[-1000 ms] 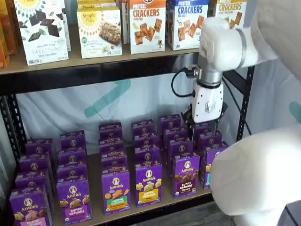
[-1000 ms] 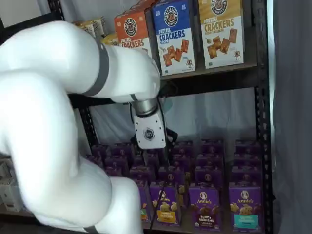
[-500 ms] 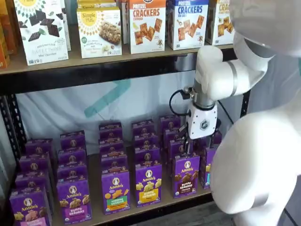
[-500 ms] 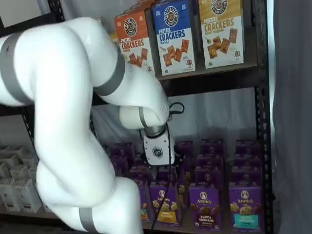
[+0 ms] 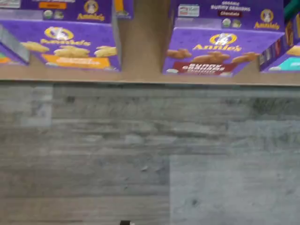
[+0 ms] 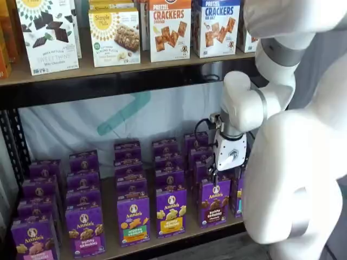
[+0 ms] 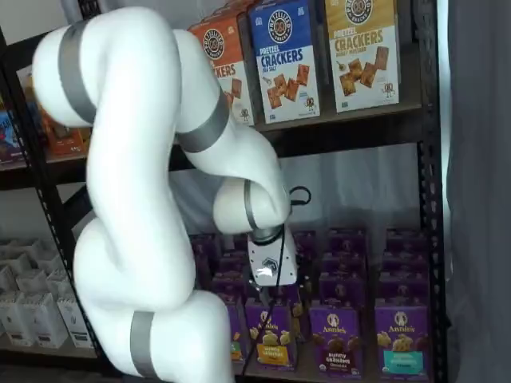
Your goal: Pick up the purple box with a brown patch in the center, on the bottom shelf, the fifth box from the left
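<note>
The gripper (image 6: pixel 225 174) hangs right above the purple box (image 6: pixel 214 201) to grab it; its fingers are apart.

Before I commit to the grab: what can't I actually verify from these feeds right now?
- Gripper: the wrist view shows no fingers.
- Purple box: its distance from the fingers cannot be judged.
- Purple box in the wrist view: blurred, small print unreadable.
- Bottom shelf: right end hidden by the arm in a shelf view.
</note>
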You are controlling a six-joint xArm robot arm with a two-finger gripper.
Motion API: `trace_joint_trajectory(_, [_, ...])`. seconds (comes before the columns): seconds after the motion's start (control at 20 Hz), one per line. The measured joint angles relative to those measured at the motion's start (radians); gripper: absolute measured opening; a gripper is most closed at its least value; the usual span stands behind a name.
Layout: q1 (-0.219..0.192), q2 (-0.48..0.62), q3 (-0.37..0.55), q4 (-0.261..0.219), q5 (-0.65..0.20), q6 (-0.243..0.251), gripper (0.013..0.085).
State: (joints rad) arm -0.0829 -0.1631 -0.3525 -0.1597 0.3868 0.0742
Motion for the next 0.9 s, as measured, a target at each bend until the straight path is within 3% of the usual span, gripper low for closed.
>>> trace_joint_trajectory(0.05, [-0.006, 0.024, -0.007, -0.014, -0.018, 0.008, 0.085])
trace_joint_trajectory(0.2, [-0.014, 0.085, -0.035, 0.07, -0.043, -0.079, 0.085])
trace_joint_trajectory(0.4, [-0.033, 0.163, -0.076, 0.035, -0.061, -0.065, 0.085])
trace_joint_trajectory(0.55, [-0.036, 0.219, -0.103, 0.061, -0.079, -0.093, 0.085])
trace_joint_trajectory(0.7, [-0.033, 0.276, -0.131, 0.058, -0.114, -0.087, 0.085])
trace_joint_trajectory(0.8, [-0.034, 0.304, -0.148, 0.001, -0.13, -0.032, 0.085])
trace_joint_trajectory(0.9, [-0.038, 0.335, -0.173, -0.093, -0.133, 0.056, 0.085])
